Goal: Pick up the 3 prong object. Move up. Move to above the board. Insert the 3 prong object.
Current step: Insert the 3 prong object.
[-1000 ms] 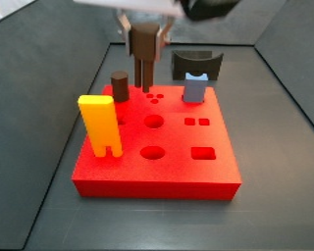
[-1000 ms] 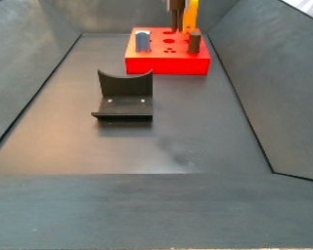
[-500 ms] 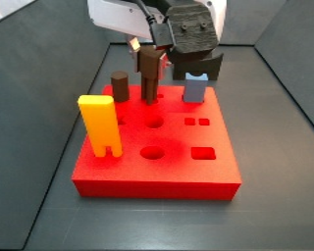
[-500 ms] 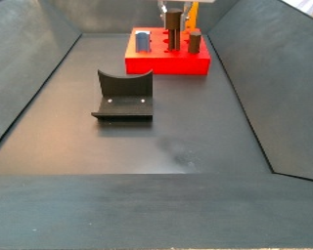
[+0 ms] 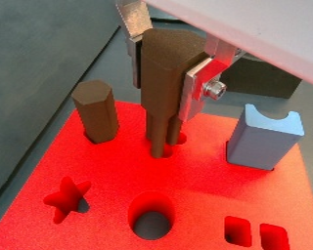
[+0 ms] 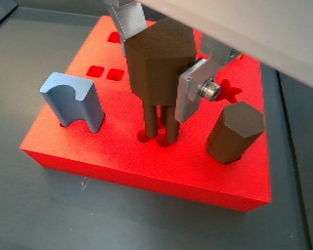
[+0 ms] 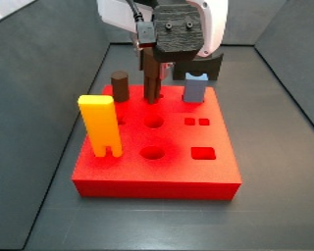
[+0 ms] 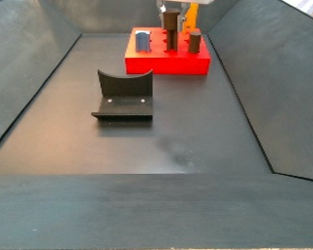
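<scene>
Both wrist views show the gripper (image 5: 166, 61) with its fingers (image 6: 196, 86) clamped on the 3 prong object (image 6: 159, 68), whose prongs are just above small holes in the board (image 6: 113, 151). That post stands upright near the board's far edge, between a brown cylinder (image 7: 121, 85) and a blue block (image 7: 195, 88).

Dark grey matte floor (image 8: 159, 146), sloped grey walls (image 8: 22, 78) each side (evenly lit).

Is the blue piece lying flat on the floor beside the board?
No, in a wrist view the blue piece stands upright on the red board, beside the 3 prong object that the pincer holds.
</scene>
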